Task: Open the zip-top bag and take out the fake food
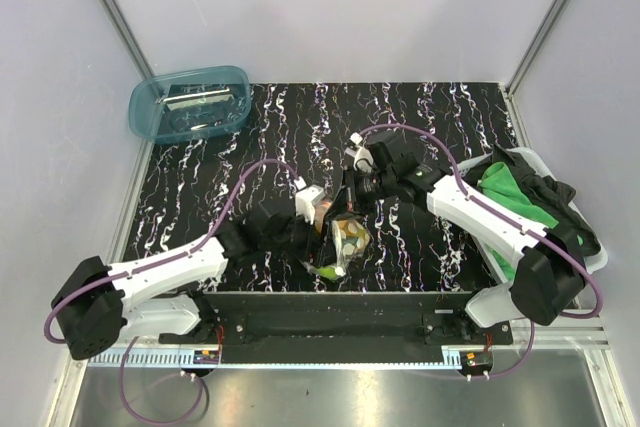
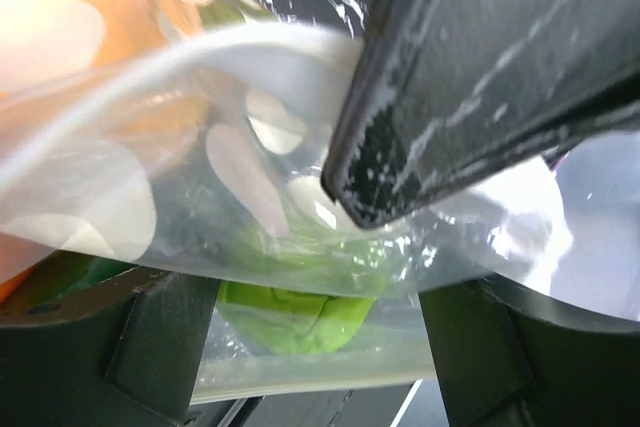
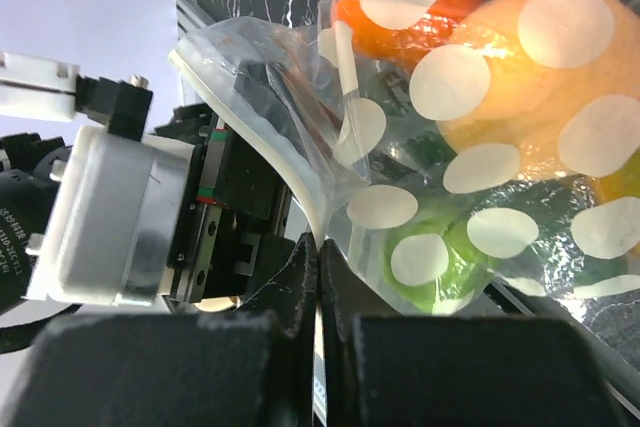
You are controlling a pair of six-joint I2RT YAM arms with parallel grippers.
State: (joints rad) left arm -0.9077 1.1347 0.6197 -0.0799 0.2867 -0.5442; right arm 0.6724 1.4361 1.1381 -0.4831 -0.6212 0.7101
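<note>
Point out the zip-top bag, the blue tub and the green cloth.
zip-top bag (image 3: 385, 207): right wrist view, a pale dot on its wall.
blue tub (image 1: 143, 115): top view, its left wall.
green cloth (image 1: 508, 192): top view, middle of the cloth.

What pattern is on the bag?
The bag is clear plastic with pale round dots, shown best in the right wrist view.
</note>
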